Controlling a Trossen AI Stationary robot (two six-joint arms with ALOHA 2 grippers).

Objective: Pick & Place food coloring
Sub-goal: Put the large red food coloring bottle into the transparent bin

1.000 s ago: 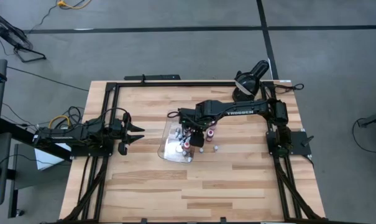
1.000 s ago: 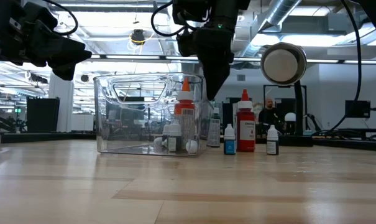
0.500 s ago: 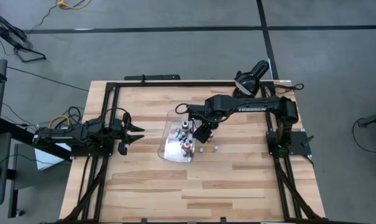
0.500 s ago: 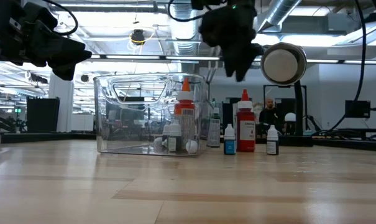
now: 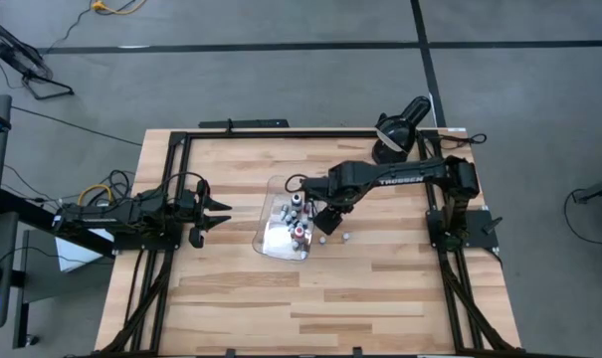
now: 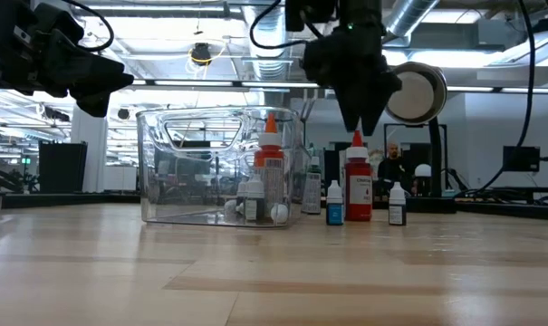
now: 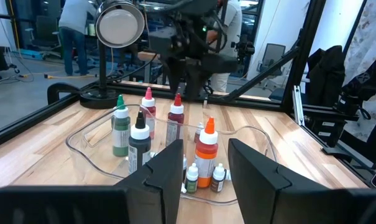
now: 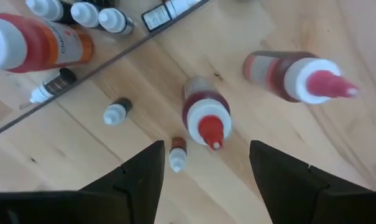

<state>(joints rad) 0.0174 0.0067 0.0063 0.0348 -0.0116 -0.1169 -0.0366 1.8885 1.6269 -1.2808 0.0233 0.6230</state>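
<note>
Black end-effector fingers on the right end effector [image 8: 203, 165] stand spread wide and hold nothing, pointing straight down over a red-capped bottle [image 8: 206, 115] that stands upright on the tabletop [image 8: 250, 186]. In the low view, the right end effector [image 6: 357, 122] hangs just above that bottle [image 6: 356, 186], apart from its tip. Near it stand two tiny bottles: one with a dark teal body [image 6: 333, 205], one reddish [image 8: 177, 154]. A second red-capped bottle [image 8: 293, 78] stands farther off, also outside the tray.

Just beside this group sits the clear tray [image 6: 156, 172], which already contains an orange-capped bottle [image 6: 269, 172] and several small ones. A round lamp [image 6: 413, 92] stands behind.

Handling judgement: each bottle is light, rigid plastic with smooth, probably slippery walls, and the tall ones tip easily. Take hold across the cylindrical body below the shoulder, not on the tapered nozzle, with the fingers straddling it squarely.

The left end effector [image 5: 209, 214] waits near the tabletop's left edge, well apart from the bottles, its fingers partly spread and gripping nothing.
</note>
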